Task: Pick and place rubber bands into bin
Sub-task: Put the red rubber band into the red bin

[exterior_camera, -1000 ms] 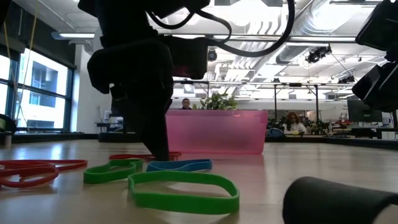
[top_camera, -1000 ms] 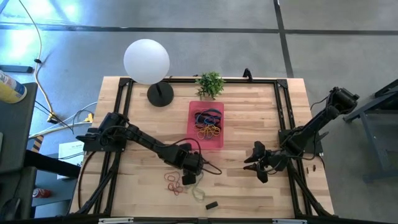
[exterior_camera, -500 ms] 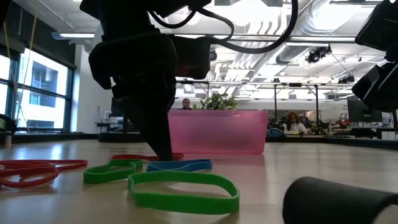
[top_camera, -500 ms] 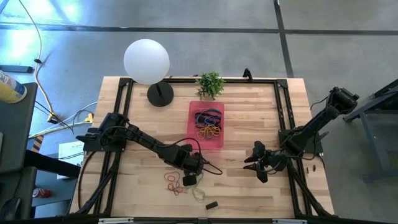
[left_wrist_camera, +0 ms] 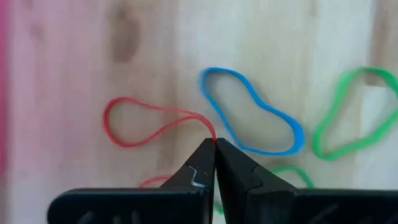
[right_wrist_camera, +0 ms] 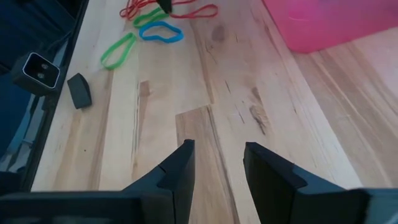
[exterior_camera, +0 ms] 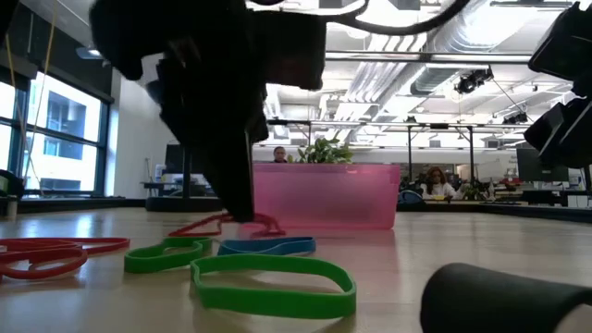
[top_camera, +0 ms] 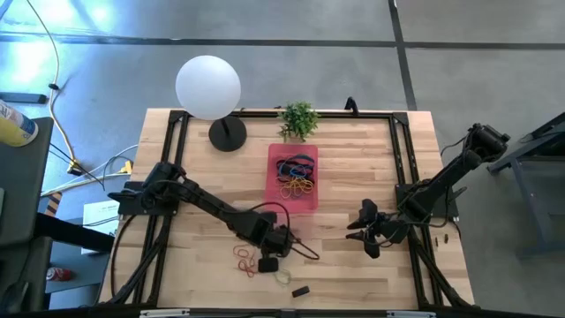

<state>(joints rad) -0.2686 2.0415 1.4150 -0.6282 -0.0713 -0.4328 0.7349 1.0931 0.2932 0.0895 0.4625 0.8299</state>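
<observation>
My left gripper [left_wrist_camera: 214, 146] is shut on a thin red rubber band [left_wrist_camera: 146, 122] near the table's front middle, in front of the pink bin [top_camera: 309, 201]. A blue band [left_wrist_camera: 255, 121] and green bands [left_wrist_camera: 348, 115] lie flat on the wood beside it, and more red bands [exterior_camera: 46, 254] lie to the left. The bin holds several bands [top_camera: 296, 174]. My right gripper [right_wrist_camera: 217, 165] waits open above the table at the right [top_camera: 366, 231], touching nothing. My left gripper pinches the red band's near end [left_wrist_camera: 210, 134] between its two fingertips. The fingers [exterior_camera: 242, 205] come from above, pointing steeply down. The pinched end is raised off the wood; the loop trails slack from the tips, and its low end [exterior_camera: 180, 230] seems to rest on the table.
A small black block [top_camera: 300, 291] lies near the front edge. A potted plant [top_camera: 298, 118] and a white globe lamp [top_camera: 208, 87] stand at the far side behind the bin. Bare wood lies between the bin and my right gripper.
My left gripper has shut on the red band and risen a little. The band's pinched end has come up off the table with it, while the blue and green bands have stayed where they were.
</observation>
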